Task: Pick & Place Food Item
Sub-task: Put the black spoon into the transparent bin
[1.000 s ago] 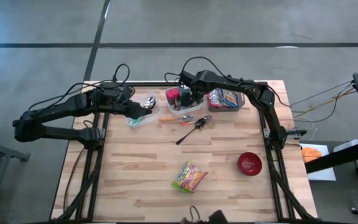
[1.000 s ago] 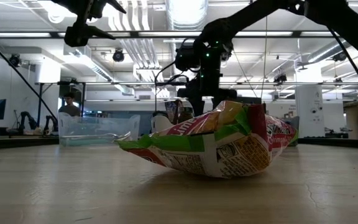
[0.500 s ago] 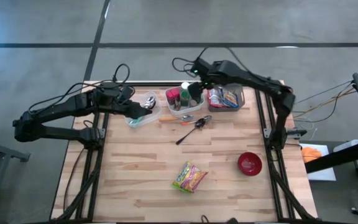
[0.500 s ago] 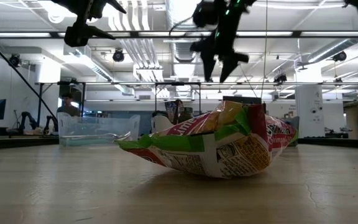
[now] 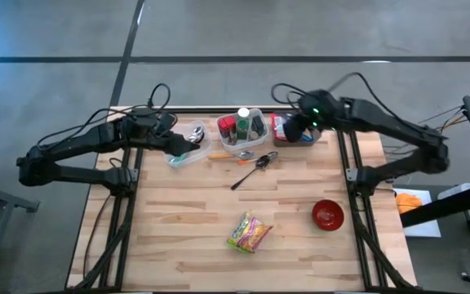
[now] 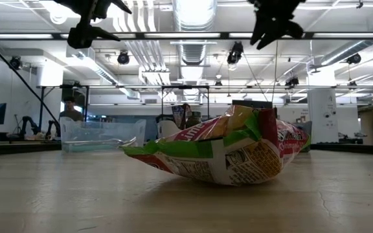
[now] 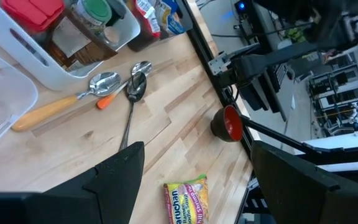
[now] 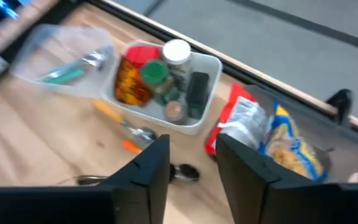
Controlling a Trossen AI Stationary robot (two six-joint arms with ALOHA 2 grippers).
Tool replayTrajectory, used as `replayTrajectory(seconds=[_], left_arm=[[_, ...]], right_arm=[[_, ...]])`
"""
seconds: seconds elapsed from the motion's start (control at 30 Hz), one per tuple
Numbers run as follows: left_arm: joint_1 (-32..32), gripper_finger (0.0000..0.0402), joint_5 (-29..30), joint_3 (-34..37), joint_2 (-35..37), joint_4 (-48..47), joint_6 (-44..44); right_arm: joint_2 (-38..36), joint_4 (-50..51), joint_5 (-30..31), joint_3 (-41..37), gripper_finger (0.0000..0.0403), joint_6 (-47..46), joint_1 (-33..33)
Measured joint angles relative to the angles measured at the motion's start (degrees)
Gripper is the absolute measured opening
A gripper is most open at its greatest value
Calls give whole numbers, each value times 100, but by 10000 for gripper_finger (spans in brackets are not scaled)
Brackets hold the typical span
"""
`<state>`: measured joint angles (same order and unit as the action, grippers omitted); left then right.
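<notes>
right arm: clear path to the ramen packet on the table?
Probably yes. The ramen packet lies alone on bare wood, and the right claw hangs empty over the back bins; nothing sits between them but the spoons.

Snack packet [image 5: 249, 231] at lower centre of the high view: yellow-green with pink and red print. Bowl [image 5: 328, 215] at lower right: red; table [image 5: 178, 220]: pale wood planks. White bin [image 8: 166, 81] holds a red lid, a green lid and a white cap; spoon handle [image 7: 45, 112] is orange.
</notes>
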<state>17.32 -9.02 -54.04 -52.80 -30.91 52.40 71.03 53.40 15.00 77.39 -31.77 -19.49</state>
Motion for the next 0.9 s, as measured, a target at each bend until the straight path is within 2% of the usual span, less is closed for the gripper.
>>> replayTrajectory(seconds=[0.2,0.5,0.63,0.9], left_arm=[[-302,296,-130,-46,-486,592,-239],[-675,297,-105,-987,-2219,512,-1451],[-749,297,-106,-1532,-3042,87,-1970],[-826,296,-20,-2331,-4268,-336,-2354]], right_arm=[[-1029,-520,-68,-954,98,-538,349],[-1937,-704,-201,-1747,97,-912,692],[-2230,-708,-262,-2060,127,-942,723],[-2650,-691,-660,-2418,235,-996,728]])
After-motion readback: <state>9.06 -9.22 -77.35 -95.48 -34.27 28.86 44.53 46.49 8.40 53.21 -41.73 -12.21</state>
